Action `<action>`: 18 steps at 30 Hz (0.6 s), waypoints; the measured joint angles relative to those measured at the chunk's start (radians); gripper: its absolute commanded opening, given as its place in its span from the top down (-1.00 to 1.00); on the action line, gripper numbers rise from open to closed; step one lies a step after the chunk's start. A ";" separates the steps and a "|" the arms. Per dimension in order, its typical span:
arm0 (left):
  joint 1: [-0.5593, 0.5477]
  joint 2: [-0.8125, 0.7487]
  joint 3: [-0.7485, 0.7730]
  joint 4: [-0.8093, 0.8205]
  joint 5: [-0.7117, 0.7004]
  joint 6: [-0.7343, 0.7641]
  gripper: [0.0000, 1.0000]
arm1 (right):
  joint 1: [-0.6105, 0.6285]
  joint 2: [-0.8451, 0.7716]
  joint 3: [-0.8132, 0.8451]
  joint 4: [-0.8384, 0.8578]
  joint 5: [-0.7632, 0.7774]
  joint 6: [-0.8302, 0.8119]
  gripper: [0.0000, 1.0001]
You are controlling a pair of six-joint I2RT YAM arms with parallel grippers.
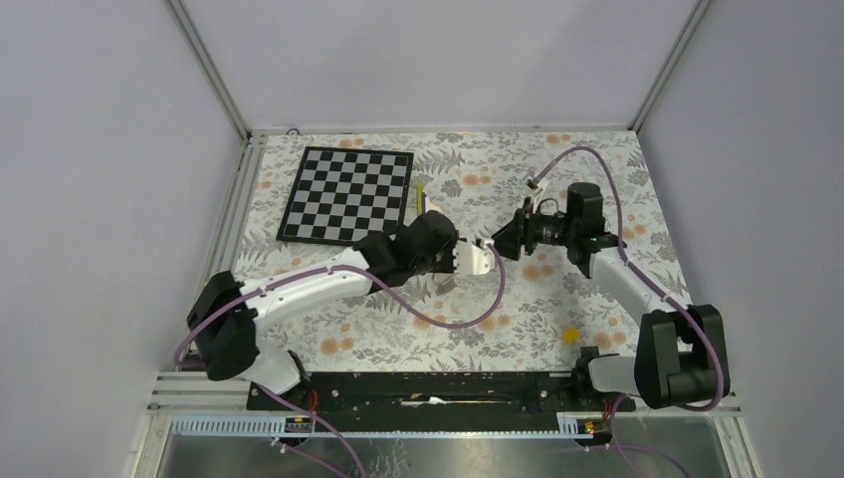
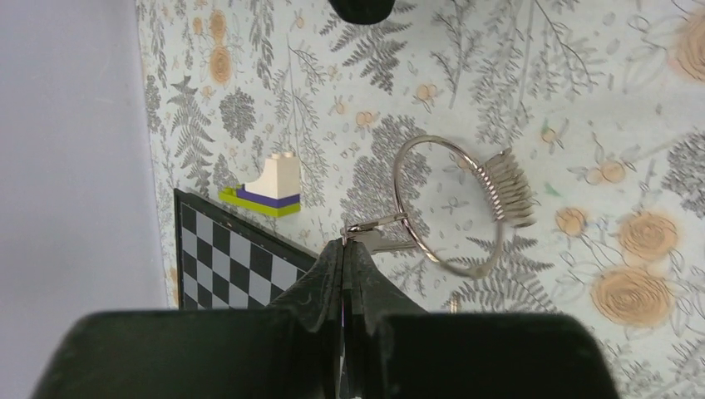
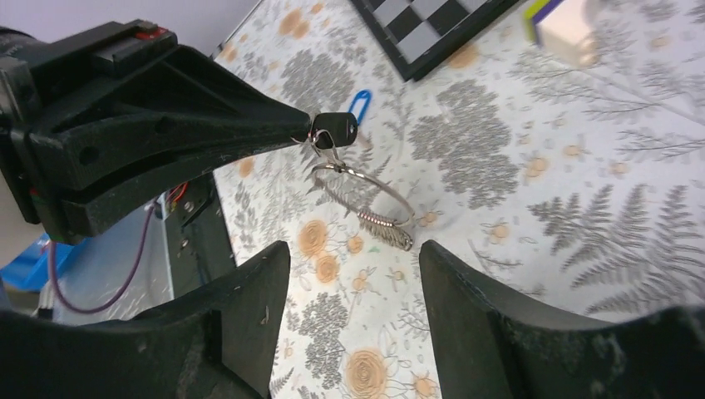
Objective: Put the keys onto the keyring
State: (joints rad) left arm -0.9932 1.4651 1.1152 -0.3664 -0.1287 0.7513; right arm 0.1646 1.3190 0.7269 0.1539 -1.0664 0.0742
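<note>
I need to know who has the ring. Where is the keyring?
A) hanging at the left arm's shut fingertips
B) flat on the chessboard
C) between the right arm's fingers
A: the keyring dangles from the shut left fingers; the right fingers stand open and empty.

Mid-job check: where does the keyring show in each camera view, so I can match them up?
Left wrist: keyring centre-right, just beyond the shut left hand.
Right wrist: centre of the picture, just below the black key that the left hand pinches.
Top external: by the left hand, mid-table, too small to make out.
Shared landmark: the chessboard.
</note>
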 measured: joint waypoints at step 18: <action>0.022 0.230 0.135 -0.151 0.044 -0.046 1.00 | -0.134 -0.069 0.028 -0.067 0.100 -0.025 -0.39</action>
State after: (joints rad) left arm -0.9710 1.6955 1.2503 -0.5171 -0.0845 0.7055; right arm 0.0307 1.2495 0.7551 0.0868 -0.9668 0.0490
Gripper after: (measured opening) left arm 0.010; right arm 0.688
